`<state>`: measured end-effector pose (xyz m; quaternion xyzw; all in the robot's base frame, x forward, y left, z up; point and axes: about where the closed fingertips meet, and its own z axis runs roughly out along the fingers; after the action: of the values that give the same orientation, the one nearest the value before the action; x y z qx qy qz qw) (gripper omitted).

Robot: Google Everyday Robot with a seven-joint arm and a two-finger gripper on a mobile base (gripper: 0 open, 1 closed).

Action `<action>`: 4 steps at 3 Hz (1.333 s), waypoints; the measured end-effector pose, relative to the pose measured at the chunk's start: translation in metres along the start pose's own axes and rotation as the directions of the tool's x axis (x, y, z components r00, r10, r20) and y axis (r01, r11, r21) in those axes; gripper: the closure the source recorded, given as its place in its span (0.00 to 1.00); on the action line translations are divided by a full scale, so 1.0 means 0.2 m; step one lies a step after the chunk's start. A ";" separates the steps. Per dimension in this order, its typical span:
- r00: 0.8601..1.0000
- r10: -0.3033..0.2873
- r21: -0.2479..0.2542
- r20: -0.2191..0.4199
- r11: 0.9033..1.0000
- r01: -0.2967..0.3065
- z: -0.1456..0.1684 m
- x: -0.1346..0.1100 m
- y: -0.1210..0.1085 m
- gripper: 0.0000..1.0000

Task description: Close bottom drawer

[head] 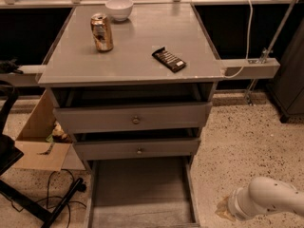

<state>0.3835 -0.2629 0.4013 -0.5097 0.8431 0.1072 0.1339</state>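
Note:
The bottom drawer (142, 194) is pulled far out of the grey cabinet. Its long plank floor shows, and its front panel is cut off by the lower edge of the view. Above it are the mid-height drawer front (137, 150) and the tallest drawer front (135, 119), both slightly ajar. My gripper (222, 209) is at the lower right on the end of the white arm (266, 198). It is low over the floor, just right of the open drawer's right side wall and apart from it.
On the cabinet top (142, 65) stand a can (101, 32), a white bowl (118, 8) and a dark snack bar (169, 59). A cardboard box (40, 137) and black stand legs (28, 203) are at the left. Speckled floor (247, 146) lies to the right.

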 end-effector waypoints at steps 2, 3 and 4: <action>0.985 0.169 -0.045 0.036 0.985 -0.167 0.41 0.36 -0.03 1.00; 0.982 0.184 -0.062 0.040 0.981 -0.182 0.46 0.36 -0.03 1.00; 0.983 0.184 -0.068 0.031 0.981 -0.181 0.51 0.37 -0.03 1.00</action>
<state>0.3679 -0.2945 0.2800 -0.4323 0.8796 0.1560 0.1226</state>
